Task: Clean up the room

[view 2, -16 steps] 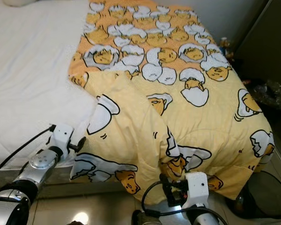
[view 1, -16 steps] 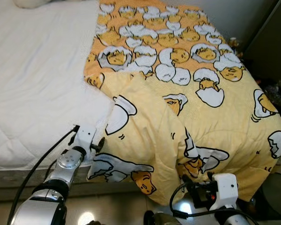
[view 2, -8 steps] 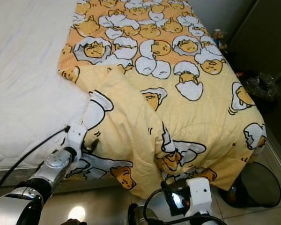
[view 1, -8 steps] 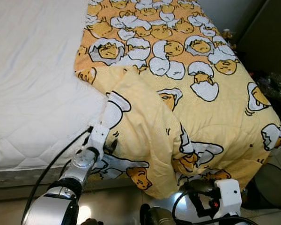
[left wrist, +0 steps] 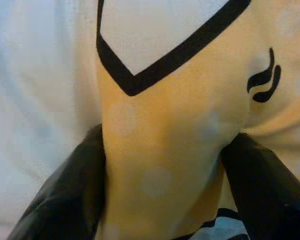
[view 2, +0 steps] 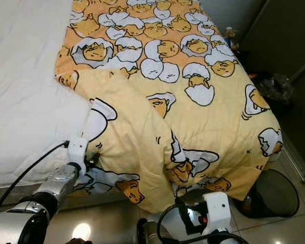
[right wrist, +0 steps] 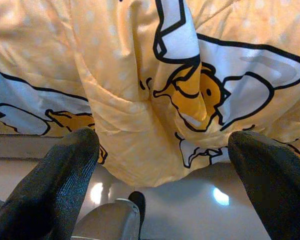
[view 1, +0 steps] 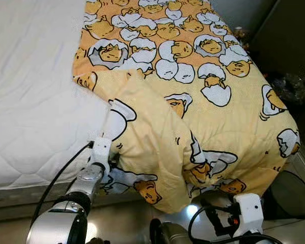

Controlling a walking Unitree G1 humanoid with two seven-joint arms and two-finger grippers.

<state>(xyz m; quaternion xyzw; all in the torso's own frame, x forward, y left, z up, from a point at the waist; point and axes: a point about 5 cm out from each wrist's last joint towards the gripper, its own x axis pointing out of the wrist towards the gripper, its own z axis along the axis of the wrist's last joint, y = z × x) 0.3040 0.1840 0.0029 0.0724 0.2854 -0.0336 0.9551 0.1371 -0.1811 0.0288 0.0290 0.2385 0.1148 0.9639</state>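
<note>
A yellow blanket [view 1: 193, 101] printed with egg-and-chick figures covers the right half of the bed, and its folded corner hangs over the near edge. My left gripper [view 1: 112, 158] is pushed into that fold at the bed's front edge. In the left wrist view its black fingers [left wrist: 75, 190] stand wide apart with the yellow blanket [left wrist: 165, 150] between them. My right gripper [right wrist: 162, 137] is open below the hanging hem [right wrist: 140, 100], nothing between its fingers. Its white wrist [view 1: 246, 208] sits low over the floor.
The bare white mattress [view 1: 35, 101] takes up the left half of the bed. A dark round bin [view 2: 272, 193] stands on the tiled floor at the bed's right corner. Dark furniture [view 1: 290, 35] and clutter [view 1: 292, 84] line the right side.
The camera has tilted down and shifted. My left gripper has gone forward from the blanket's edge into the fold and is open. The right wrist sits lower in view.
</note>
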